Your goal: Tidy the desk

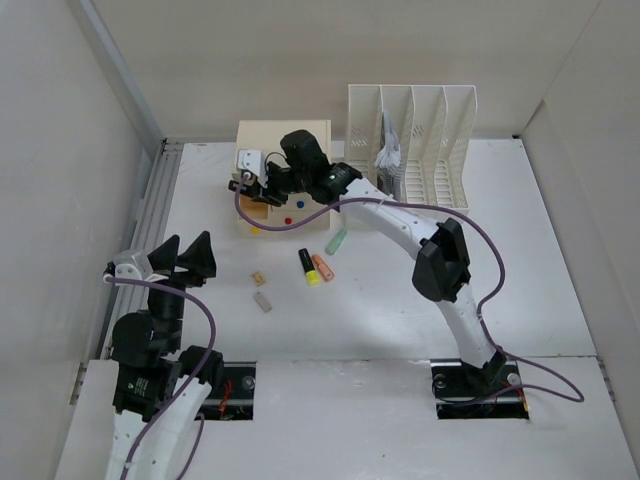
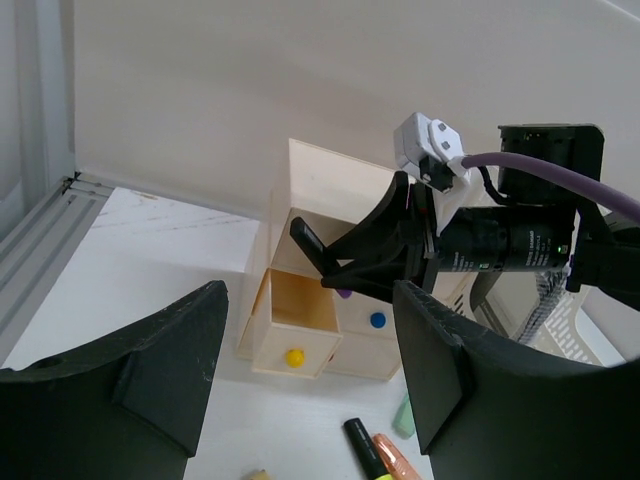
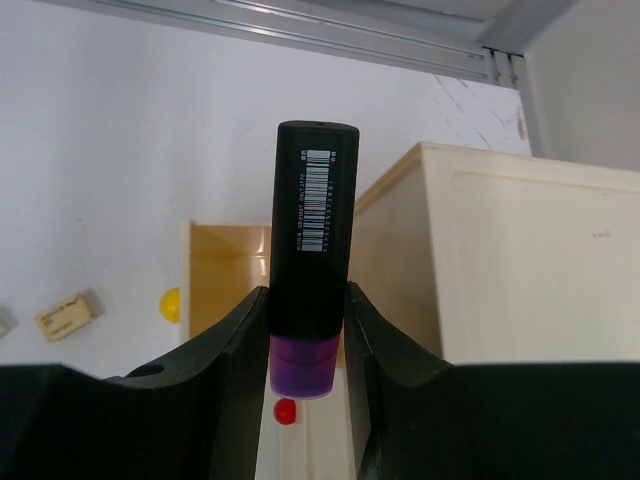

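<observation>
**Right arm grips a marker above an open drawer; left arm hangs with its pincer wide.**

Top view: the desk [image 1: 520,290] fills the frame, with its grooved rail [image 1: 150,230] along the 9 o'clock edge. The right gripper [image 1: 243,183] reaches to the drawer box [image 1: 285,135] at 12 o'clock, and the file rack [image 1: 420,130] stands just beside that box at 1 o'clock. Yellow [image 1: 308,267], orange [image 1: 322,267] and green [image 1: 337,240] highlighters lie near the centre, with two small erasers [image 1: 262,290] at their 8 o'clock. The left gripper [image 1: 184,245] hovers at 8 o'clock, fingers spread wide and holding nothing.

Left wrist view: the open drawer [image 2: 295,355], which has a yellow knob, juts out from the box. The marker [image 2: 308,243] hangs above it, possibly clear of it, though the angle leaves that unsure.

Right wrist view: the jaws are narrow, clamped on the marker near its purple end. The black barcoded barrel points to 12 o'clock, and the drawer lies at its 9 o'clock.
</observation>
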### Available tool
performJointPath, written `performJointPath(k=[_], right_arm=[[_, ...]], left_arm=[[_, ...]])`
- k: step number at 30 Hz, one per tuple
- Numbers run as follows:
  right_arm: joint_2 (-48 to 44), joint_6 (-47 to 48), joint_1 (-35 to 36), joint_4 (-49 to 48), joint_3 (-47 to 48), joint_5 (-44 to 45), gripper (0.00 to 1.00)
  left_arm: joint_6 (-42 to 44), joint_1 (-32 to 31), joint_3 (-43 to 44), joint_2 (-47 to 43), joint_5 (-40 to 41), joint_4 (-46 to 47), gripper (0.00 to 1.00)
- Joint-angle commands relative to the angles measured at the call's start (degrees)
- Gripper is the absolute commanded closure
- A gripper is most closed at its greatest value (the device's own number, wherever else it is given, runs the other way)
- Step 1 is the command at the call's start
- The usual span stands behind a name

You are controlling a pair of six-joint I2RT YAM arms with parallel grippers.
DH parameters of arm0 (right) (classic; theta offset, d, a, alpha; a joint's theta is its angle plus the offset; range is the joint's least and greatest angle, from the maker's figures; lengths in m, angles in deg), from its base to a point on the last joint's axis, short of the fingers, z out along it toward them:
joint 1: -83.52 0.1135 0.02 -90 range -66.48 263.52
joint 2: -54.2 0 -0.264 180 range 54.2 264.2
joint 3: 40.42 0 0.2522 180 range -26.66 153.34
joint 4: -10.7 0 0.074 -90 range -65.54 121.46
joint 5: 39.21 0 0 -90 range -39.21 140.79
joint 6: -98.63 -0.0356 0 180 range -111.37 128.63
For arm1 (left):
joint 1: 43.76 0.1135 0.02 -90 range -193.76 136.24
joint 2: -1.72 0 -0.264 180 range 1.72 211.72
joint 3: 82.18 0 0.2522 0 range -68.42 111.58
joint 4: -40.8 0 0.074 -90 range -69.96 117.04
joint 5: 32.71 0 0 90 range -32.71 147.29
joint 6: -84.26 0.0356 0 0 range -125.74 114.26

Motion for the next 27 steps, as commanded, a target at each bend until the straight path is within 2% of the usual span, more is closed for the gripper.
performJointPath(k=[1, 9, 18, 27], right_arm=[[0.43, 0.24, 0.22, 0.63, 3.31, -8.58, 0.91], [0.43, 2.71, 0.22, 2.30, 2.79, -10.96, 0.89], [2.09, 3.24, 1.98, 1.16, 2.79, -2.98, 0.89], [4.47, 3.24, 3.12, 1.16, 5.34, -0.77, 0.89]], left_arm=[[0.53, -0.31, 0.81, 0.31, 1.00, 2.22, 0.36], [0.53, -0.31, 0.81, 0.31, 1.00, 2.22, 0.36], [0.53, -0.31, 0.81, 0.31, 1.00, 2.22, 0.36], [0.53, -0.31, 0.81, 0.31, 1.00, 2.22, 0.36]])
